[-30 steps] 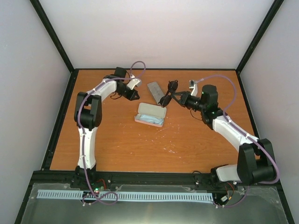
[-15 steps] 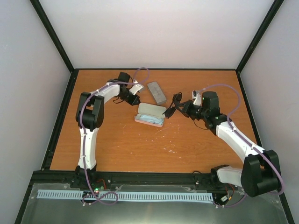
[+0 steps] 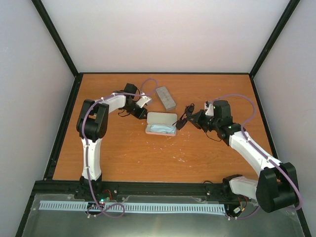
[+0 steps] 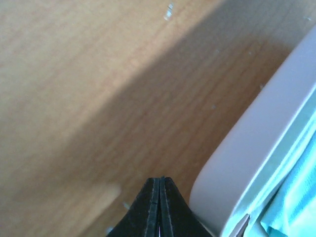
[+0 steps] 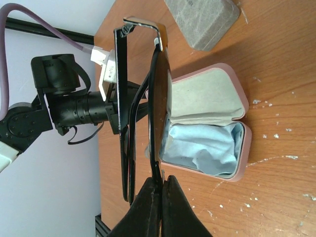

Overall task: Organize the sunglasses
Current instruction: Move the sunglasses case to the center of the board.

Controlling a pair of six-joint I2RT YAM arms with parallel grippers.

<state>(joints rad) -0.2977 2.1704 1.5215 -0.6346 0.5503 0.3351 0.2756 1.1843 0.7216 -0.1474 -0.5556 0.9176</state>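
Note:
The sunglasses (image 5: 157, 94), a thin black folded frame, stand on edge in my right gripper (image 5: 161, 181), which is shut on the rim. They hang well above the table at the right end of the open pink case (image 5: 210, 123). In the top view the sunglasses (image 3: 187, 111) and right gripper (image 3: 181, 123) are just right of the case (image 3: 161, 123). A light-blue cloth (image 5: 207, 147) lies crumpled in the case's tray. My left gripper (image 4: 161, 181) is shut and empty, low over the table beside the case's wall (image 4: 252, 148); from above the left gripper (image 3: 142, 114) is at the case's left end.
A closed grey case (image 3: 166, 98) lies behind the pink one, also in the right wrist view as the grey case (image 5: 200, 19). Black frame rails (image 3: 64, 123) edge the wooden table. Small white specks mark the wood in front of the case.
My right gripper has carried the sunglasses lower and nearer, up to the pink case's right end. The left gripper has come to the case's left end, and the case has turned slightly.

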